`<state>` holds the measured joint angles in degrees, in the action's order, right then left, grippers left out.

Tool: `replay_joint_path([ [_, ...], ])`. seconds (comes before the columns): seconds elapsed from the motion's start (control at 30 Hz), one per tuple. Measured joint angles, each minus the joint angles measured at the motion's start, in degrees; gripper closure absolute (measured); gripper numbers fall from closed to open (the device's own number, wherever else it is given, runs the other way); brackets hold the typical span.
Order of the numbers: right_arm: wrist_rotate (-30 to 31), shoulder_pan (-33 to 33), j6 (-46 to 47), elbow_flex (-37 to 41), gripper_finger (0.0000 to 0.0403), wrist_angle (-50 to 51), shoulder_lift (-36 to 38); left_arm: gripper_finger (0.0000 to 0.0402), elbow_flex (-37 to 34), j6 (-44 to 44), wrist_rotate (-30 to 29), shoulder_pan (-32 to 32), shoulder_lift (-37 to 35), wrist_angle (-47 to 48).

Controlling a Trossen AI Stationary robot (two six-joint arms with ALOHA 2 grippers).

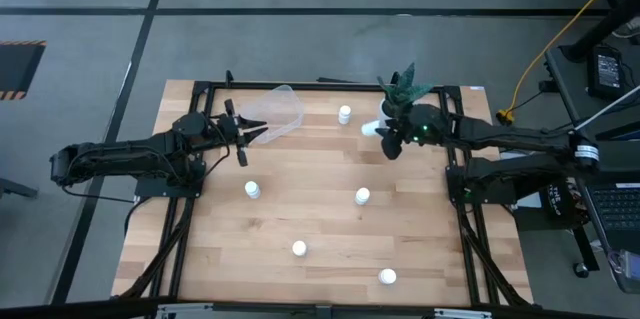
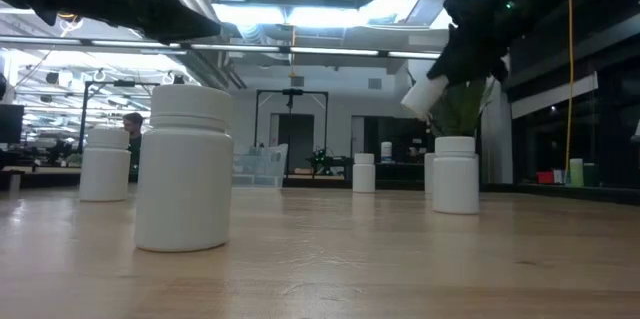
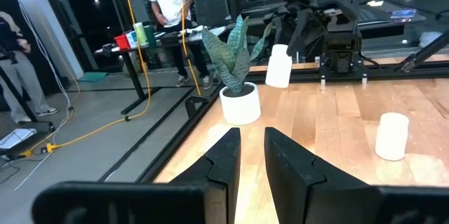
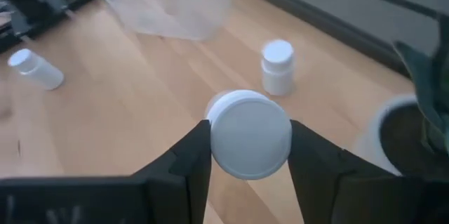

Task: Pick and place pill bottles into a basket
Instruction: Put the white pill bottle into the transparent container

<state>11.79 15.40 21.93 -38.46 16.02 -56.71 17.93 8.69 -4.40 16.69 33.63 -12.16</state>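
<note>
left pincer (image 1: 246,137): mine, at the far left of the table, just beside the basket's near edge. in my left wrist view the two fingers (image 3: 223,159) stand close together with a thin gap and nothing between them.
basket (image 1: 272,111): clear tub at the far left of the table, lying tilted, its rim next to my left pincer. i see no bottle inside it.
bottle, left middle (image 1: 252,190): upright on the wood, near of my left arm, touching nothing.
bottle, near centre (image 1: 299,249): upright, alone, toward the near edge.
bottle, far centre (image 1: 345,114): upright between the basket and the plant, apart from both.
bottle, centre right (image 1: 362,196): upright on bare wood, near of my right pincer.
bottle, near right (image 1: 387,277): upright, closest to the near edge.
held bottle (image 4: 249,134): clamped between the fingers of my right pincer, cap facing the wrist camera; in the low view it hangs tilted, clear of the table (image 1: 320,221).
right pincer (image 1: 384,131): mine, raised at the far right, partly open and closed around that bottle.
plant pot (image 3: 240,103): white, with a green plant, at the far right edge just behind my right pincer.
</note>
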Motion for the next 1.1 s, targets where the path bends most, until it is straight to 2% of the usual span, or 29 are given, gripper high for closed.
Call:
replay_joint_path([
  [0.17, -4.8, 0.0, -5.3, -1.4, 0.0253, -4.3, -2.8, 0.0341, 0.0, 0.0, 0.0, 0.0, 0.0, 0.0],
  [0.43, -10.6, 0.1, -19.6, -12.5, 0.0253, -2.0, -12.1, 0.0332, 0.0, 0.1, -0.6, 0.0, 0.0, 0.4],
  [0.6, -10.6, 0.5, -23.3, -22.9, 0.0253, 9.4, -19.1, 0.0288, 0.0, -0.4, 1.4, -0.5, 0.1, 0.4],
  [0.87, -13.6, 0.5, -29.0, -35.5, 0.0253, 20.0, -27.8, 0.0205, 0.0, -0.5, 3.1, -2.4, 0.1, 0.4],
  [0.93, -14.7, 0.5, -31.2, -36.9, 0.0253, 21.0, -29.1, 0.0196, 0.0, -0.6, 3.4, -3.0, 0.1, 0.4],
  [1.1, -19.8, 0.4, -35.5, -39.6, 0.0253, 21.7, -32.1, 0.0193, 0.0, -0.6, 9.0, -4.1, 0.1, 0.4],
])
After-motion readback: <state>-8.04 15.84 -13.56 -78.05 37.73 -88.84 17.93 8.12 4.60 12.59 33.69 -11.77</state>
